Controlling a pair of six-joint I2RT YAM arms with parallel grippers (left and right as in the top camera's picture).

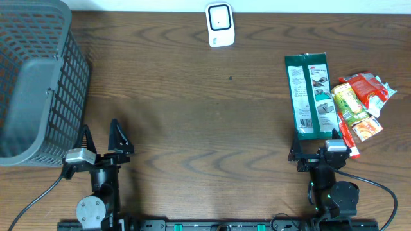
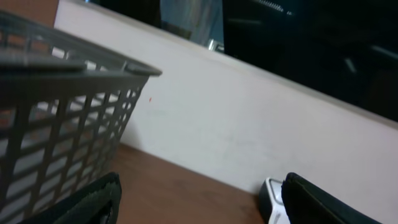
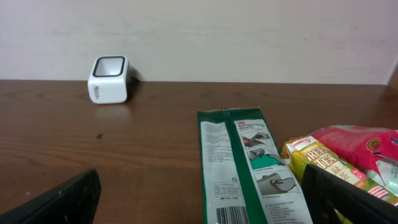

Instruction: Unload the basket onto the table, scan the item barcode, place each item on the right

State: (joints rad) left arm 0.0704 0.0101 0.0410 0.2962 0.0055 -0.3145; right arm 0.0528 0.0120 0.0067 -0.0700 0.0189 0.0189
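Left fingers (image 1: 119, 138): spread wide, holding nothing and touching nothing, moving just beside the basket (image 1: 38, 83).
Right fingers (image 3: 348, 199): spread as wide as they go and empty. The near end of the green packet (image 1: 309, 96) lies just ahead, between them.
Green packet: flat on the right of the surface (image 1: 192, 115), lengthwise toward the right arm. Its barcode (image 3: 233, 214) faces up at the near end, probably laid out for an easy pick.
Snack packets (image 1: 359, 102): heaped against the green packet's right edge.
Scanner (image 1: 219, 24): upright at the far edge, well apart from the packet. Its window faces the arms, likely so an item can be held up to it.
Basket: far left, perhaps for scanned items.
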